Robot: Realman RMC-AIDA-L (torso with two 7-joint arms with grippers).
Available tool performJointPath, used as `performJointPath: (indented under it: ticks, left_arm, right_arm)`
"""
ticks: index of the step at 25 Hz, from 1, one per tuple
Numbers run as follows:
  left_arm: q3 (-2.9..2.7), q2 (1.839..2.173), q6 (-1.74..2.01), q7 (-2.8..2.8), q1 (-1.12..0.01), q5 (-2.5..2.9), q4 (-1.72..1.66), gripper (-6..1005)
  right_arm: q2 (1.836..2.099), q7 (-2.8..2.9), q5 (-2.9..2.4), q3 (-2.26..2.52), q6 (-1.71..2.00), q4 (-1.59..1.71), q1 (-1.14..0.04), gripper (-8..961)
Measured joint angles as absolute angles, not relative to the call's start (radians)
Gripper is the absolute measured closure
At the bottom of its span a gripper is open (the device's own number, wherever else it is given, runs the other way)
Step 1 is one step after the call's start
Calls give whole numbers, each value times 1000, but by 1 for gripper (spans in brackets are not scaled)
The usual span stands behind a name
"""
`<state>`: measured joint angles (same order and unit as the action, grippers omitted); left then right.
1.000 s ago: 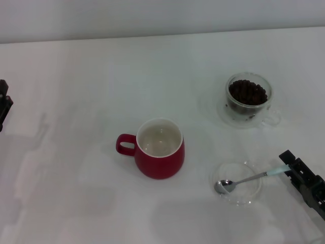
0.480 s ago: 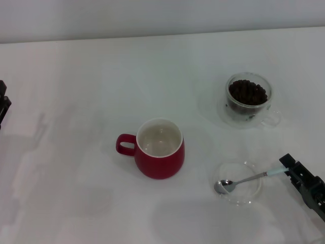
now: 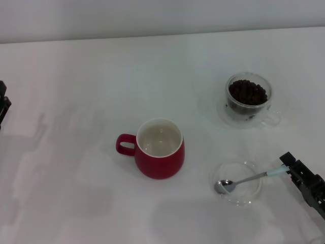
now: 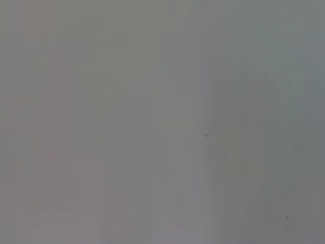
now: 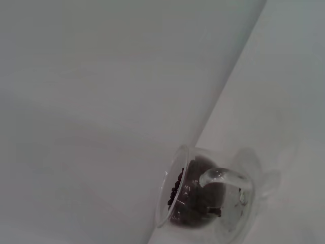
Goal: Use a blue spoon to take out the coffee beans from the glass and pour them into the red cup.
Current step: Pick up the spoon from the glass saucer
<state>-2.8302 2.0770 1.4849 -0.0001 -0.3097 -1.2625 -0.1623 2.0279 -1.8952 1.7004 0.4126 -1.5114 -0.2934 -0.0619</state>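
Spoon (image 3: 245, 179) lies across a clear saucer (image 3: 252, 193) at about 4 o'clock from the red cup (image 3: 158, 149), its pale handle tip right at the right gripper (image 3: 288, 165) — whether the fingers pinch it I cannot tell. Grip squarely near the handle's end, lift level, then head to the glass (image 3: 248, 99) of beans (image 3: 247, 92) at 12 o'clock. Left gripper (image 3: 3, 104) sits parked at the 9 o'clock edge.

the red cup (image 3: 160, 152) is showing glossy red outside and white inside, sitting on a plain white table (image 3: 76, 101). the beans (image 3: 247, 92) are looking dark brown, almost black, inside the clear glass (image 3: 249, 99), and the spoon (image 3: 244, 180) is showing a silver bowl and pale blue handle on a clear saucer (image 3: 238, 195). both the left gripper (image 3: 2, 101) and right gripper (image 3: 289, 162) are appearing black.
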Motion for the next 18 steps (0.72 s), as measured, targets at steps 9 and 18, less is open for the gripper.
performJointPath:
  ticks: [9, 18]
  left_arm:
    - [-2830, 2077, 1483, -1, -310, -1262, -159, 149]
    - [-2831, 2079, 1482, -2, -300, -1262, -159, 149]
  right_arm:
    - [2028, -1907, 1700, 413, -1512, -296, -63, 550]
    - [2028, -1915, 1701, 413, -1511, -297, -64, 577]
